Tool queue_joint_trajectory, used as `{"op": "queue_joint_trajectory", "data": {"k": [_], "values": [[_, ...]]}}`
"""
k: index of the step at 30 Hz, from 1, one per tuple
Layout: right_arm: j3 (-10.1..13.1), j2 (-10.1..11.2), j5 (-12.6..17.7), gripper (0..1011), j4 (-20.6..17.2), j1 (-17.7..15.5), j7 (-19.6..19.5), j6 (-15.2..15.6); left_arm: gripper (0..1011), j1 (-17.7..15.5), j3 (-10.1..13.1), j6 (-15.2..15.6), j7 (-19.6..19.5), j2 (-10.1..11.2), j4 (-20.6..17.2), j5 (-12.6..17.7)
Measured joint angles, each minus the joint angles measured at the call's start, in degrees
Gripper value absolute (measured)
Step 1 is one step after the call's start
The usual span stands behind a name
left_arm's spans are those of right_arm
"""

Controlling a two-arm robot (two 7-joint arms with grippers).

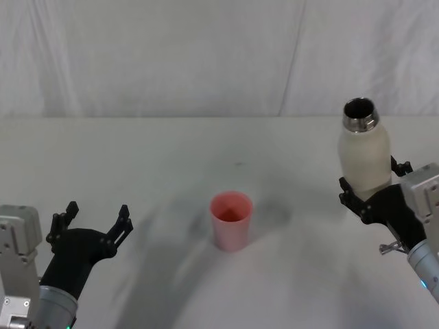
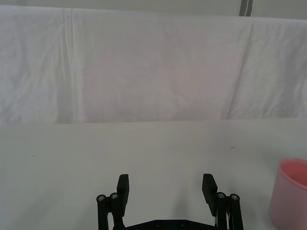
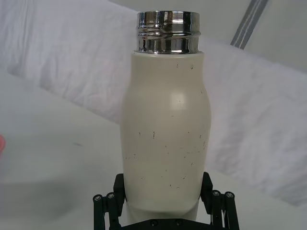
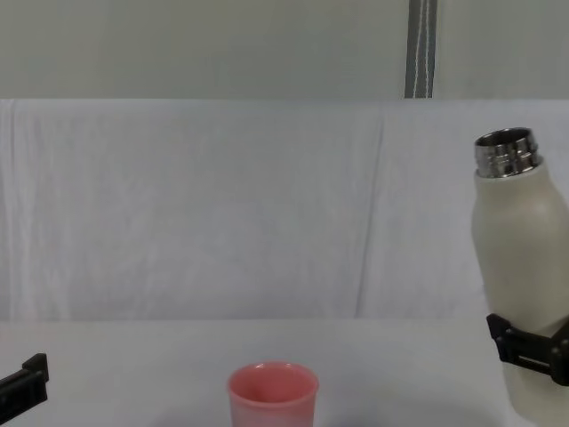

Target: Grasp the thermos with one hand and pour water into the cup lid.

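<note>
The cream-white thermos [image 1: 364,154] with its open silver neck is held upright at the right of the table, and my right gripper [image 1: 374,195] is shut around its lower body. The thermos [image 3: 165,139] stands between the black fingers [image 3: 111,207] in the right wrist view. From the chest, the thermos [image 4: 520,285] leans slightly left, well above the table. The pink cup lid [image 1: 231,219] stands upright mid-table, to the left of the thermos. My left gripper [image 1: 92,223] rests open at the near left, holding nothing; the left gripper [image 2: 166,188] has wide-spread fingers.
A white cloth covers the table [image 1: 137,157] and hangs as a backdrop behind it. Bare cloth lies between the cup lid and each gripper.
</note>
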Motion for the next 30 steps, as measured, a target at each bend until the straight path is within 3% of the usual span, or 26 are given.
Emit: {"op": "queue_joint_trajectory", "data": {"k": [7,30], "values": [[1.3,-1.0,5.3,955,0.8,-0.3,1.3,0.5,1001,0.0,0.0,0.0,0.0,0.0,0.0,0.0],[2.3,-2.6,13.4,955,2.8,-0.2,1.9,0.7,1001,0.0,0.0,0.0,0.0,0.0,0.0,0.0]]}}
